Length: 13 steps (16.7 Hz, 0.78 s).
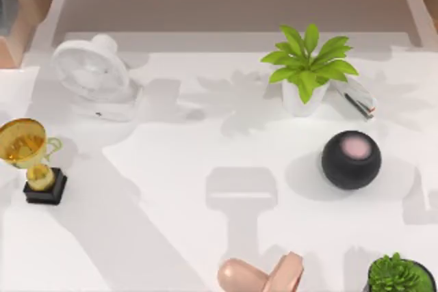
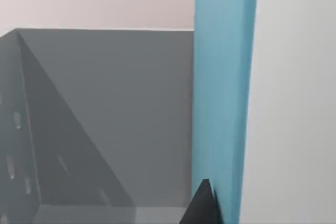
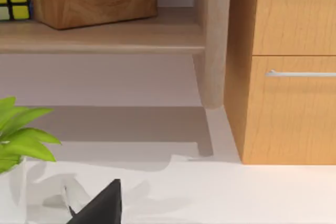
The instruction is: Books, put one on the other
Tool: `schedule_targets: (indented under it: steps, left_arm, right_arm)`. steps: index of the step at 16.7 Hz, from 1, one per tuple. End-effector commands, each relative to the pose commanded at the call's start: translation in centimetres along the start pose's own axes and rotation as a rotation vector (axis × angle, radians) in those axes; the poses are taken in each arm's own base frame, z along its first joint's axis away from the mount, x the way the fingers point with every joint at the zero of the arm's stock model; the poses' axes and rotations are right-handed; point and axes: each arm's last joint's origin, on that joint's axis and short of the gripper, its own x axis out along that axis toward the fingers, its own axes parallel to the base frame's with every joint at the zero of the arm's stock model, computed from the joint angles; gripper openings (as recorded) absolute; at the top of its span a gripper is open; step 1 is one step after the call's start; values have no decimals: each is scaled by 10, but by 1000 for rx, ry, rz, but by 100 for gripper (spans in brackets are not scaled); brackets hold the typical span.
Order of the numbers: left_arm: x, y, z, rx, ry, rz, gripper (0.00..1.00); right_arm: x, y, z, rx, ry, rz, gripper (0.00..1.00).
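Left gripper [image 2: 202,205]: a dark tip against a grey wall; open or closed, I cannot tell.
Blue slab [image 2: 223,93]: tall and upright, just beside that tip; whether it is a book, I cannot tell.
Right gripper [image 3: 100,205]: facing the table's [image 1: 171,169] far right part, the potted plant [image 1: 306,66] in view; grip state cannot be told.
Fan [image 1: 92,70]: far-left corner.
Trophy [image 1: 31,158]: left edge.
Black ball [image 1: 351,160]: right side.
Pink object [image 1: 263,276]: near edge, middle.
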Motion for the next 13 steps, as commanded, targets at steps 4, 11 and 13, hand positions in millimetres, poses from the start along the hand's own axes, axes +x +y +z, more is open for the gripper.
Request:
schedule_targets:
  steps: [4,11,13]
  left_arm:
    - [0,0,0,0,0,0,0]
    - [0,0,0,0,0,0,0]
    - [-2,1,2,3,-3,4,0]
  right_arm:
    - [0,0,0,0,0,0,100]
    - [0,0,0,0,0,0,100]
    - [0,0,0,0,0,0,100]
